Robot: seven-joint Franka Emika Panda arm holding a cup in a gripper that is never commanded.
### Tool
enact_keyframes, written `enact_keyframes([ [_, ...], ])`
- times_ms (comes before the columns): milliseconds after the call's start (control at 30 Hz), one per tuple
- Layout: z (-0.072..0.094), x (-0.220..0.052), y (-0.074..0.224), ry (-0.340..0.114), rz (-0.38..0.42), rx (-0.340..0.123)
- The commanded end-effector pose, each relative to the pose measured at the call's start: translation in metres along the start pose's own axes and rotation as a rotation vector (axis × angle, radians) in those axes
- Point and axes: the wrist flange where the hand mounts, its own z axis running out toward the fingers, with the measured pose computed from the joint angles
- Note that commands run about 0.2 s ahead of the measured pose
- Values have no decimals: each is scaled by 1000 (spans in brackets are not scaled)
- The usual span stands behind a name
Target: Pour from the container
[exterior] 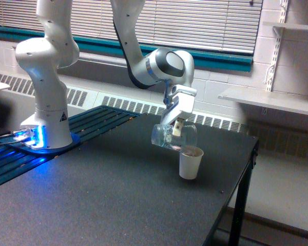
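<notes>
Pincer (175,124) pinches tipped mug (173,137) over paper cup (190,163) (near table edge (245,177)).

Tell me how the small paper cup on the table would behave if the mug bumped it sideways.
The paper cup looks light and thin-walled, so a nudge would probably slide or tip it. It is taller than wide with a narrower base, which favours tipping. It seems to hold some contents, which may steady it slightly. The clear mug in the hand hangs tilted close above its rim.
</notes>
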Motion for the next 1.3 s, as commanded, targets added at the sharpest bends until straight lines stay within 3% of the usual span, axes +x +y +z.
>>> enact_keyframes([
  [33,-1,0,-3,6,-30,-6],
  [733,-12,6,10,23,-11,15],
  [1300,-38,9,61,64,87,74],
])
